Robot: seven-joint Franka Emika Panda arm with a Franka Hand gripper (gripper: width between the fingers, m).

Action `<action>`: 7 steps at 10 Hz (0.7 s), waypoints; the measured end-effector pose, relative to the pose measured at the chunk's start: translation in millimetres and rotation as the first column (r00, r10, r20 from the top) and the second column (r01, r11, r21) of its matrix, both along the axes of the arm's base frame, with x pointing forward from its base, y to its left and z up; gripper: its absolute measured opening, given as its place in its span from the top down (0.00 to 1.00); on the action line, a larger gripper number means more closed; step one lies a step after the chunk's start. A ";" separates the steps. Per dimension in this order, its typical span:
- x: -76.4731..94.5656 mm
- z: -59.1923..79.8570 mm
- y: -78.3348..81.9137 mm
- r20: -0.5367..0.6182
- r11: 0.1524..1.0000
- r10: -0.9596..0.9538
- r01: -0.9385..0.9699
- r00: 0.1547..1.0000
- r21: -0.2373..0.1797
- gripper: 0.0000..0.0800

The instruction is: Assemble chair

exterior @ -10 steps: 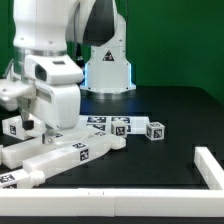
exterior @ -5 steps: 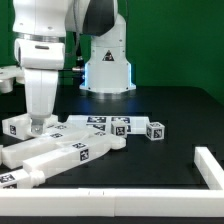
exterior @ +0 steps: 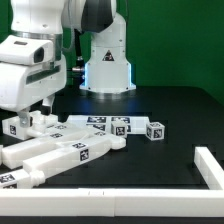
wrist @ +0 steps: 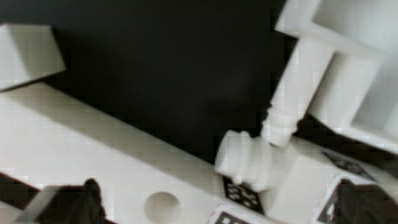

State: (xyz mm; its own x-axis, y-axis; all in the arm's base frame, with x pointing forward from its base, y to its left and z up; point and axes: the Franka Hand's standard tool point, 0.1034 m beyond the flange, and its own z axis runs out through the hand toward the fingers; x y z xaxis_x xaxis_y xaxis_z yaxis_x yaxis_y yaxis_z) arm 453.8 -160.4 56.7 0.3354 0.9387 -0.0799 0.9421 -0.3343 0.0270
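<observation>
The chair is in loose white pieces on the black table. Long bars (exterior: 60, 155) lie at the exterior view's lower left, a tagged block (exterior: 14, 127) is at the far left, and a small tagged cube (exterior: 155, 130) sits toward the exterior view's right. My gripper (exterior: 32, 118) hangs pointing down just over the left pieces. In the wrist view the gripper (wrist: 214, 208) is open, with dark fingertips (wrist: 63, 205) wide apart over a flat white piece with a round hole (wrist: 164, 205). A thin bar (wrist: 294, 90) lies beyond it. The view is blurred, and the gripper holds nothing.
The marker board (exterior: 108, 124) lies flat at the table's middle. A raised white rail (exterior: 207, 165) runs along the exterior view's right and front edges. The arm's base (exterior: 105, 65) stands at the back before a green backdrop.
The wrist has turned about its upright axis, still pointing down, staying over the left pieces. The chair pieces have not moved.
</observation>
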 end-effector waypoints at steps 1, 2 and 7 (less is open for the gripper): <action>0.0 -0.1 0.3 0.002 1.000 -0.029 0.029 1.000 0.001 0.19; 0.0 -0.3 0.5 0.006 0.997 -0.078 0.078 0.997 0.004 0.19; -50.5 -1.2 -8.8 0.020 0.966 -0.258 0.257 0.966 0.036 0.19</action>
State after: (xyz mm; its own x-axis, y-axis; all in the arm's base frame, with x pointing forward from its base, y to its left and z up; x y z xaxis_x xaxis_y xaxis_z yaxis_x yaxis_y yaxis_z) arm 403.3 -169.2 55.5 0.5674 0.8225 -0.0398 0.8235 -0.5664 0.0336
